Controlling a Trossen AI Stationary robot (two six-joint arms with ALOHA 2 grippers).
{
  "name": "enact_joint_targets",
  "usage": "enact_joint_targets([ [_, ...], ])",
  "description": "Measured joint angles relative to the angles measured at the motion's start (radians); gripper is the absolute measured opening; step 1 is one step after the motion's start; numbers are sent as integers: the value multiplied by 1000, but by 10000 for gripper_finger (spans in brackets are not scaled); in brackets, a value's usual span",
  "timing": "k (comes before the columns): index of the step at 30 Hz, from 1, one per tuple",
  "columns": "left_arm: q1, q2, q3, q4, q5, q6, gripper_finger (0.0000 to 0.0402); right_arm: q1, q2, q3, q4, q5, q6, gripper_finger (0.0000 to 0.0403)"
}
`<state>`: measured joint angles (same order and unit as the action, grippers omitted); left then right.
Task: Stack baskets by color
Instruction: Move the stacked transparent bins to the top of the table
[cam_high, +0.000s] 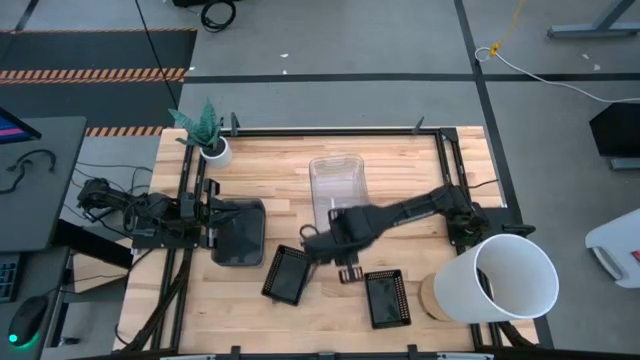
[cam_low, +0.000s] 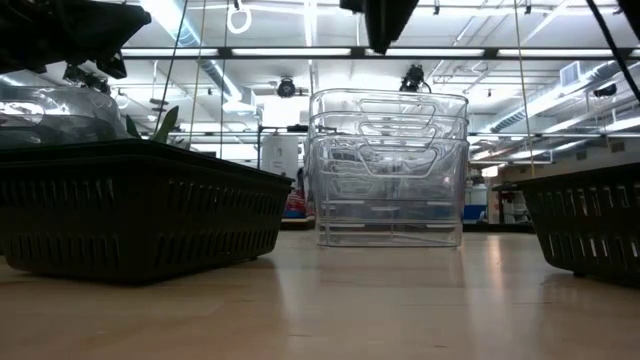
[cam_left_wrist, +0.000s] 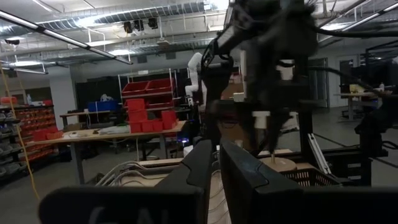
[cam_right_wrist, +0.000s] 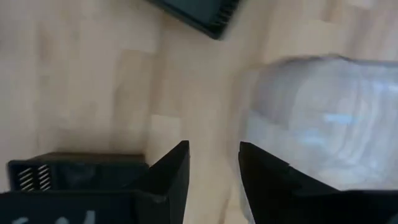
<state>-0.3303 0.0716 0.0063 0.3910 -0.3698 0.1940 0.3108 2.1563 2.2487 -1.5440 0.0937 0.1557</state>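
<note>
Nested clear baskets (cam_high: 338, 188) (cam_low: 388, 170) stand on their bottoms at the table's middle. A smoky grey basket (cam_high: 238, 232) sits at the left. Two black perforated baskets (cam_high: 287, 275) (cam_high: 387, 297) rest on the table near the front edge. My right gripper (cam_high: 322, 240) (cam_right_wrist: 214, 163) hangs open over bare wood, pointing down, with nothing between its fingers. It is just in front of the clear baskets (cam_right_wrist: 323, 112) and beside a black basket (cam_right_wrist: 74, 171). My left gripper (cam_high: 212, 218) (cam_left_wrist: 214, 171) waits shut at the grey basket's left end.
A big white bucket (cam_high: 500, 282) stands upright at the front right corner. A small white plant pot (cam_high: 214, 150) stands at the far left. Bare wood lies between the two black baskets and at the far right of the table.
</note>
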Motion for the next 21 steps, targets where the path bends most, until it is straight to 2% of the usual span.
enact_joint_targets([
  [5, 0, 0, 0, 0, 0, 0, 34, 81, 2, -54, 59, -11, -18, 143],
  [8, 0, 0, 0, 0, 0, 0, 30, 105, 0, -104, 105, -43, 7, 143],
  [16, 0, 0, 0, 0, 0, 0, 39, 142, -29, -285, 218, -44, 50, 140],
  [19, 0, 0, 0, -1, 0, 0, 40, 127, -100, -410, 305, -14, 61, 136],
  [21, 0, 0, 0, 0, 0, 0, 38, 117, -152, -501, 374, 67, 67, 133],
])
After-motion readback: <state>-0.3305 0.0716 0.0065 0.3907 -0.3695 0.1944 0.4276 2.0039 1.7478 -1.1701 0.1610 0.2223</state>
